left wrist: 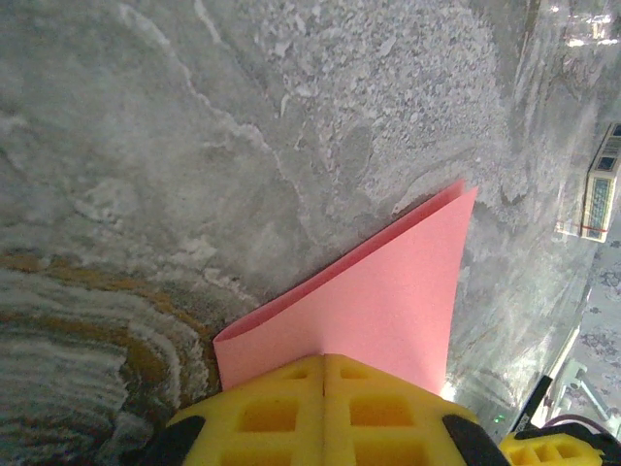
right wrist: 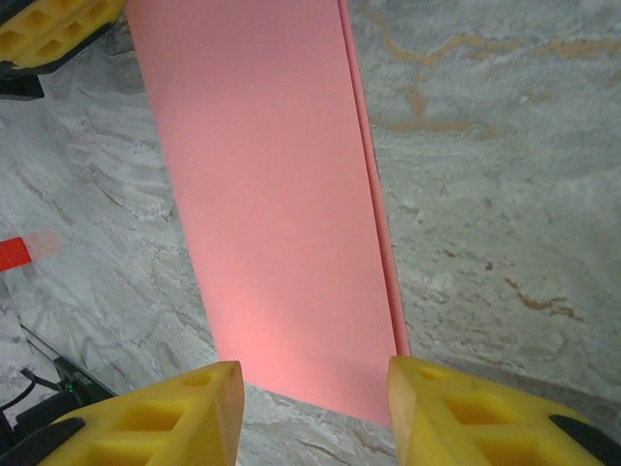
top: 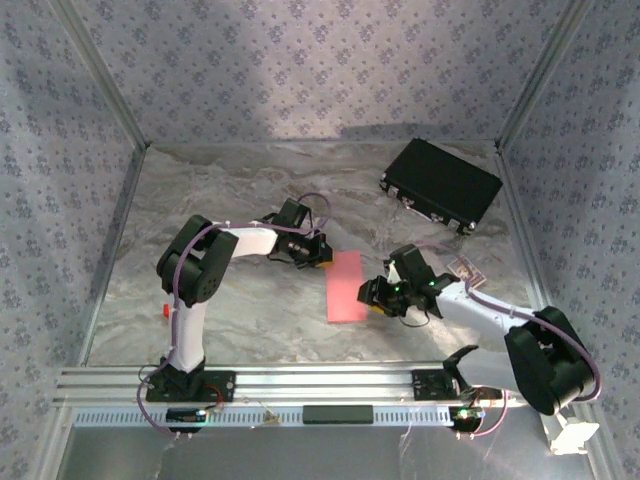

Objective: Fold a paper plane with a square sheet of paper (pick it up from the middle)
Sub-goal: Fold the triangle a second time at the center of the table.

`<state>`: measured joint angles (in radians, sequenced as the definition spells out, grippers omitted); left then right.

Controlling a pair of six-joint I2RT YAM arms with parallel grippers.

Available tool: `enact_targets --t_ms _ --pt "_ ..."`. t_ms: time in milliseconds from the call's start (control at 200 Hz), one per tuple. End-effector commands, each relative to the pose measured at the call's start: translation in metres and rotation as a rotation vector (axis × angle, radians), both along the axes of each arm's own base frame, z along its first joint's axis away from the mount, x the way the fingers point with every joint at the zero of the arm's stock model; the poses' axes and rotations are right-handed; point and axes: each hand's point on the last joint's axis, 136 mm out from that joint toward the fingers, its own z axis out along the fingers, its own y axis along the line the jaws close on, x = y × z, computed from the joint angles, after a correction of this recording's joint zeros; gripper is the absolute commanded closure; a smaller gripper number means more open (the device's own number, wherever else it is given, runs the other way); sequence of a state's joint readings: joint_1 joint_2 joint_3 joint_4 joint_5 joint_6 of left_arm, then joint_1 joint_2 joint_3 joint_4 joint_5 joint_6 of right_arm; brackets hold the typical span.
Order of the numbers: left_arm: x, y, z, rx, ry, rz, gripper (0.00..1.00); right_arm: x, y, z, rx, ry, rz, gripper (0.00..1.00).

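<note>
The sheet of paper [top: 345, 287] lies flat on the desk [left wrist: 194, 146] as a narrow pink strip, two layers with their long edges lined up. I take this to mean the first fold, in half down the middle, is made. There are no slanted nose folds, wing folds or sharp tip, so most of the plane is still to be folded.

The left fingers [left wrist: 281, 417] are pressed together with no gap. The far end of the strip spreads out just ahead of their tips. They seem to rest on top of the paper as if pinning it, but the contact itself is hidden, so I cannot be sure.

The right fingers [right wrist: 165, 417] are partly open at the near end. The strip's short edge lies between them, and neither finger touches it.

The next step is probably to sharpen this crease or open it for the corner folds.
</note>
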<state>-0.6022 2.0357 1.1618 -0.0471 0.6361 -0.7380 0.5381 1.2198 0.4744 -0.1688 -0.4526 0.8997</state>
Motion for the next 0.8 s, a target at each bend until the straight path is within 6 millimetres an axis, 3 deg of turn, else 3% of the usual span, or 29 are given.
enact_targets --t_ms 0,390,800 --pt "-0.015 0.012 -0.020 0.068 0.059 0.018 0.98 -0.012 -0.003 -0.008 -0.023 0.065 -0.032 0.56" --pt "-0.015 0.011 -0.023 0.067 0.063 0.019 0.98 -0.028 -0.007 -0.024 -0.039 0.075 -0.029 0.57" --pt "-0.015 0.011 -0.025 0.067 0.069 0.018 0.98 -0.018 0.010 -0.010 0.058 0.022 -0.002 0.65"
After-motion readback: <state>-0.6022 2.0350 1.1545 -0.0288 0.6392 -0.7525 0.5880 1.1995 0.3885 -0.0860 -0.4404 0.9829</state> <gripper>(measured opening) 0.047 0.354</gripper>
